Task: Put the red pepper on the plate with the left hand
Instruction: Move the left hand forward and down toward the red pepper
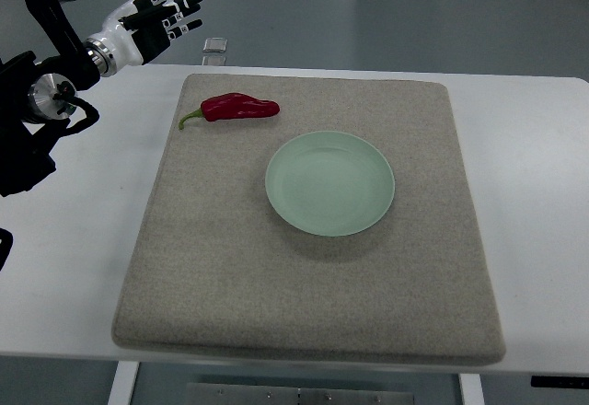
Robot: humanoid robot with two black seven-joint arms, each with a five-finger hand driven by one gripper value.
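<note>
1. One pepper [237, 108], one plate [329, 183], one mat [304, 276], one hand in view.
2. The pepper lies on the mat's far left part, apart from the plate; its long axis runs left to right, stem to the left, tip to the right.
3. The left hand [158, 17] hovers beyond the table's far left corner, fingers spread, holding nothing.

A mat [313, 276] lies on the counter [543, 147], a plate [329, 183] near its middle, a pepper [237, 108] at the plate's ten o'clock, and the left hand [158, 17] farther out that way.
</note>
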